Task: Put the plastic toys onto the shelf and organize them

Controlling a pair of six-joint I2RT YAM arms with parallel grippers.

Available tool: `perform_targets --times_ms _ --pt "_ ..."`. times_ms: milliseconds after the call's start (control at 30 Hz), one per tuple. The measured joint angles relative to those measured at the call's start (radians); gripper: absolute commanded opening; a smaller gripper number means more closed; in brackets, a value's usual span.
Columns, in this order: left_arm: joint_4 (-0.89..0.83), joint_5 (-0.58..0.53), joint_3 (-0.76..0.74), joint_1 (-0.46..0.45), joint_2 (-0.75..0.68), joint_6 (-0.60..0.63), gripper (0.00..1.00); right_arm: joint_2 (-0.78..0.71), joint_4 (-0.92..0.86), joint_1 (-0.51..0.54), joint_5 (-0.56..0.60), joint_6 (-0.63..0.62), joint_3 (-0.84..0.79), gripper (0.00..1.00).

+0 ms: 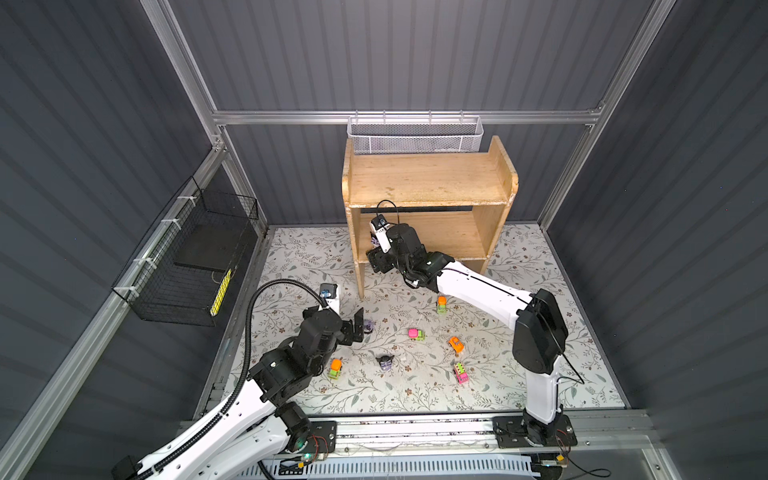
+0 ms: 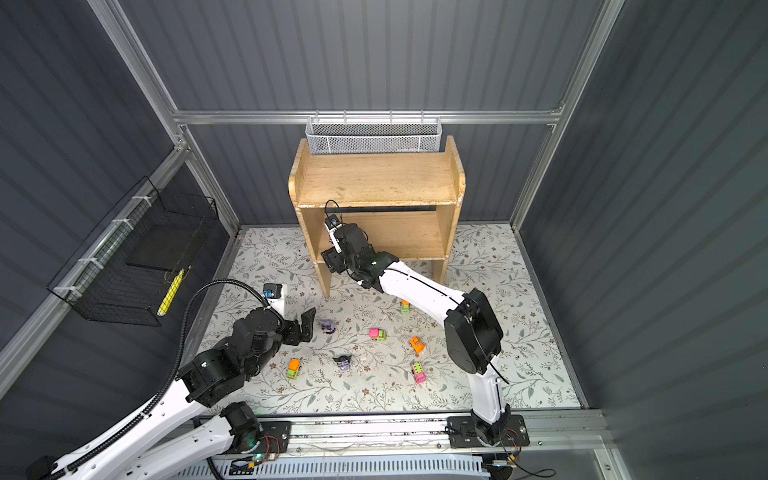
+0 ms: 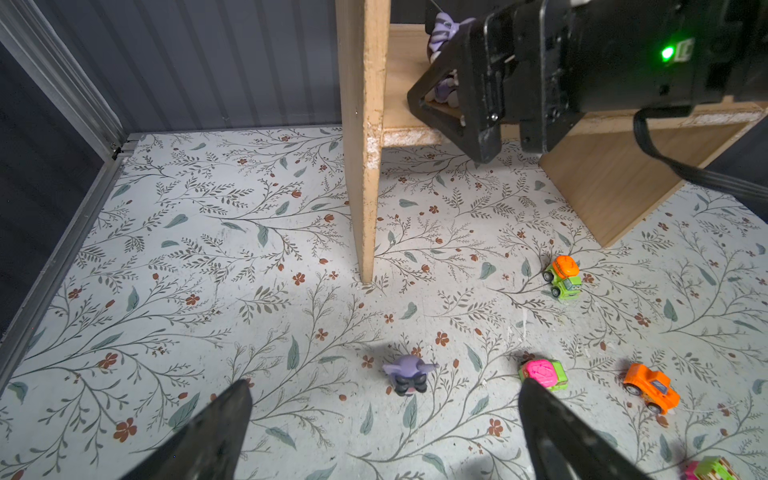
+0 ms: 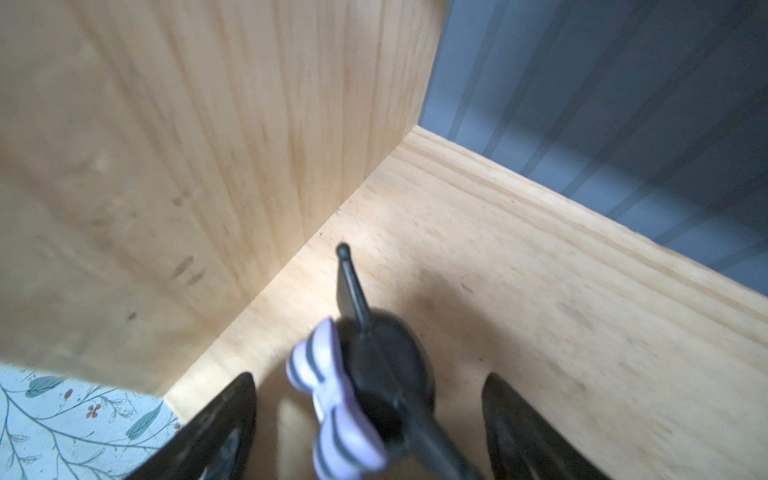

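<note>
One shelved figurine (image 4: 374, 386) shows clearly only in wrist views.

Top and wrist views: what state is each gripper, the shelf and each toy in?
right gripper: open, jaws either side of the shelved figurine, not touching.
left gripper: open, holding nothing.
shelved figurine: resting on the shelf lower tier, left end, ungripped.
shelf: upright, top tier bare.
lilac figurine, black figurine, five cars: loose on the floral surface.

The shelf (image 1: 428, 178) is set at the back of the worktop (image 1: 498, 395), one figurine (image 4: 365, 386) is placed on its lower tier beside the left side panel (image 4: 166, 166), and a second figurine (image 2: 328, 325), a third figurine (image 2: 343, 361) and five cars (image 1: 416, 334) are scattered before it.
</note>
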Motion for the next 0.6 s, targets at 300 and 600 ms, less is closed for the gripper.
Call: perform_targets --times_ms 300,600 --pt "-0.008 0.0 0.0 0.0 -0.005 -0.004 1.0 -0.041 0.012 0.0 0.0 0.01 -0.059 0.85" --pt "-0.011 0.0 0.0 0.0 -0.014 -0.011 1.0 -0.091 0.023 -0.001 0.013 0.024 -0.124 0.85"
